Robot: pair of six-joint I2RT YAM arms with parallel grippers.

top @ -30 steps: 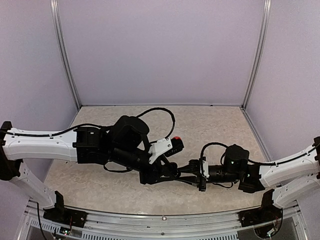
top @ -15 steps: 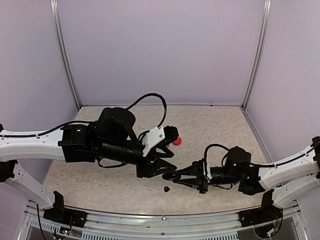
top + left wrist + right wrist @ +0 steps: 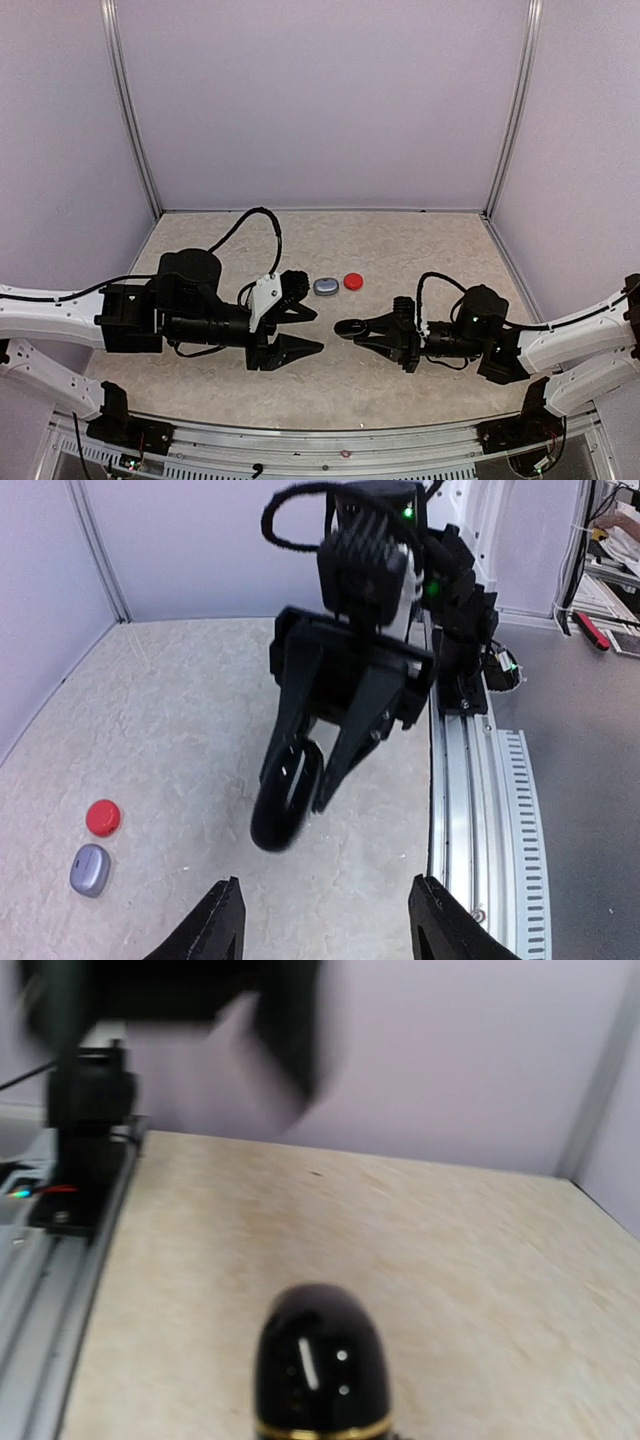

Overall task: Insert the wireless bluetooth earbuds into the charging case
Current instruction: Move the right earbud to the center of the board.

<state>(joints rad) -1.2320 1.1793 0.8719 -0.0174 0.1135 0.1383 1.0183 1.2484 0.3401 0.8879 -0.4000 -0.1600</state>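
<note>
- Lilac walls (image 3: 320, 100) closed in a speckled worktop (image 3: 430, 250). What had changed over it?
- A second before, the left tool (image 3: 315, 330) was crowded over the right tool (image 3: 352, 328) mid-worktop. Now it had drawn back to its own side, fingers apart and widening, holding nothing.
- And the right?
- Hardly moved. It was clamped on the black case (image 3: 320, 1360) and pointed at the left tool.
- Meaning for the task?
- I judged a hand-over or an insertion try had just ended. Half a second before, a small dark speck lay near the front edge. One showed now on the front rail, so I couldn't say anything went in.
- Where were the earbuds?
- The speck on the front rail was most likely one. Any inside a case were hidden.
- What did each view add?
- With the arm gone, the top one bared a grey case (image 3: 325, 286) and a red case (image 3: 352, 281) side by side beyond the tools. The left wrist showed the black case edge-on between the right fingers, with the other cases well to its left. Only the right wrist showed a gold band round the black case; the left arm there was a dark blur.
</note>
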